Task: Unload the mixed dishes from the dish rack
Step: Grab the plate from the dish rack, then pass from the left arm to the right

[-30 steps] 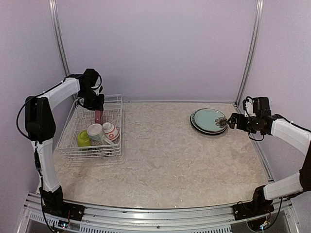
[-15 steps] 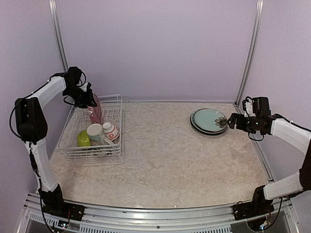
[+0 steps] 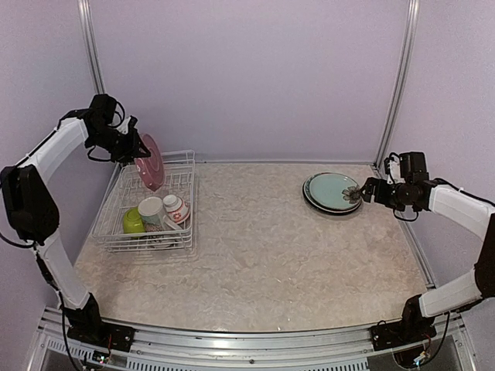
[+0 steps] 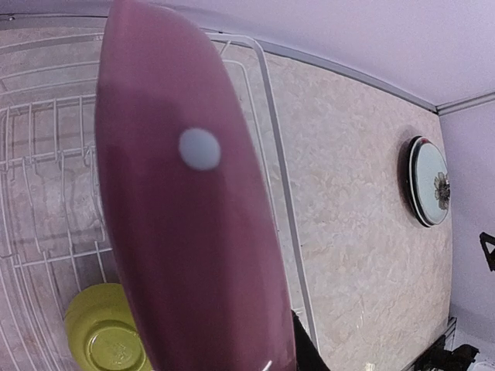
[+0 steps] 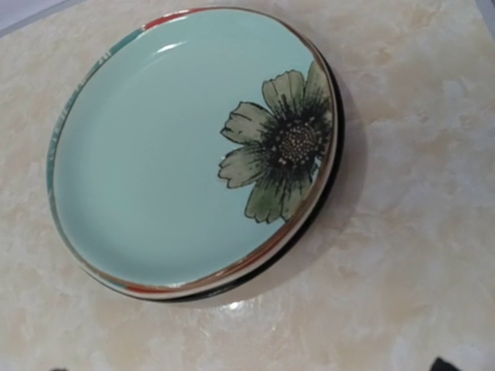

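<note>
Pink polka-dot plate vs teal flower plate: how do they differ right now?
Pose: the pink polka-dot round plate stands on edge; the pale teal round flower-print plate lies flat. Support: the pink one is gripped by the left end effector above the white wire dish rack; the teal one rests on a black plate on the table. Shared: both are round.

this looked like a robot test cell in a lab: plain lilac walls (image 3: 247, 77) and aluminium posts (image 3: 397, 77) closed in a marble-patterned surface (image 3: 263, 247), with a left arm (image 3: 58, 151) and right arm (image 3: 456, 209) bolted to a metal rail (image 3: 247, 349) at its near edge.
</note>
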